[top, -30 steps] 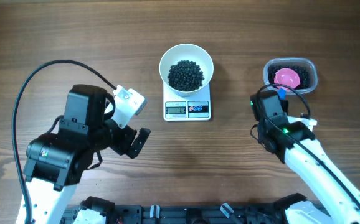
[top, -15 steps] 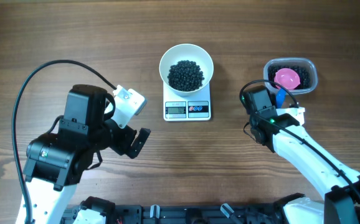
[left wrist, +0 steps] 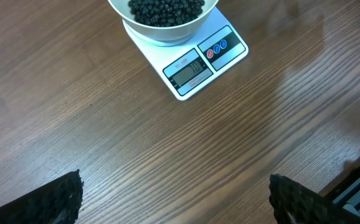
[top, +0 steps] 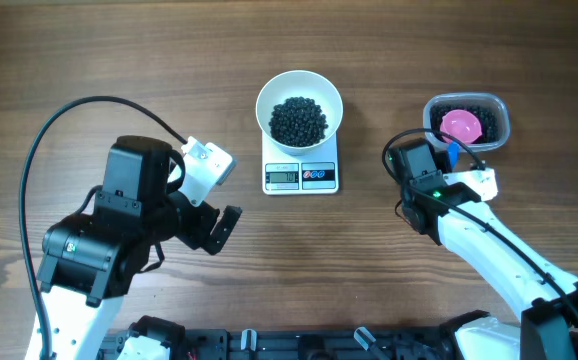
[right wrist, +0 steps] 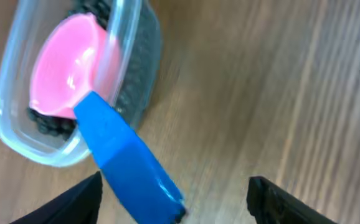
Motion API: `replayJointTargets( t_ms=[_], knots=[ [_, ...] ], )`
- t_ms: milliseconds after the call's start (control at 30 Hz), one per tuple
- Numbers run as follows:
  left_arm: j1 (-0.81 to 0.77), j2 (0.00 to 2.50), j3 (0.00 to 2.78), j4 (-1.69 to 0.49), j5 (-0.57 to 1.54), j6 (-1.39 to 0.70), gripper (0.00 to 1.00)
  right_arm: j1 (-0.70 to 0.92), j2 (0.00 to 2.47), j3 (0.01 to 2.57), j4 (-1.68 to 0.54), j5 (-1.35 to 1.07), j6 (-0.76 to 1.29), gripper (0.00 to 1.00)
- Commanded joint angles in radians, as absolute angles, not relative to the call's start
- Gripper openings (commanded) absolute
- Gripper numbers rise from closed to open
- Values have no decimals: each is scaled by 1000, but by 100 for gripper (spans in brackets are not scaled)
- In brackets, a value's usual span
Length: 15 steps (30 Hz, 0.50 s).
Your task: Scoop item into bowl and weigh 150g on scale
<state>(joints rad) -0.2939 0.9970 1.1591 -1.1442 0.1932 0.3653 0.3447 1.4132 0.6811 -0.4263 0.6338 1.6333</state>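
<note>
the item (top: 298, 120) sits piled in the bowl (top: 266, 95) on the scale (top: 300, 177), with more in the clear tub (right wrist: 18, 134) under the pink scoop (right wrist: 68, 74). the right gripper (right wrist: 175, 186) has its jaws apart either side of the blue handle (right wrist: 127, 158), unclamped; the left gripper (left wrist: 175, 193) hangs released, empty. an off-centre squeeze could lever the scoop, tipping the tub or flicking beads out.

Right arm (top: 489, 235) swung leftward (wrist (top: 421, 172) now nearer the scale (top: 301, 176)).

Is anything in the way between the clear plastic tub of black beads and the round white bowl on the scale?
Nothing visible. Only bare wooden table separates the clear tub and the white bowl; the right gripper sits near the tub, off that line.
</note>
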Motion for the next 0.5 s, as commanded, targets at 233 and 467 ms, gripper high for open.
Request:
replayJointTargets(
  t_ms=[233,467],
  knots=[
    [-287,997,1178,-1141,212,385,100,349,1422,661,-318,699,1518,75],
    [-287,997,1178,-1141,212,386,100,343,1422,538,-89,699,1466,74]
  ],
)
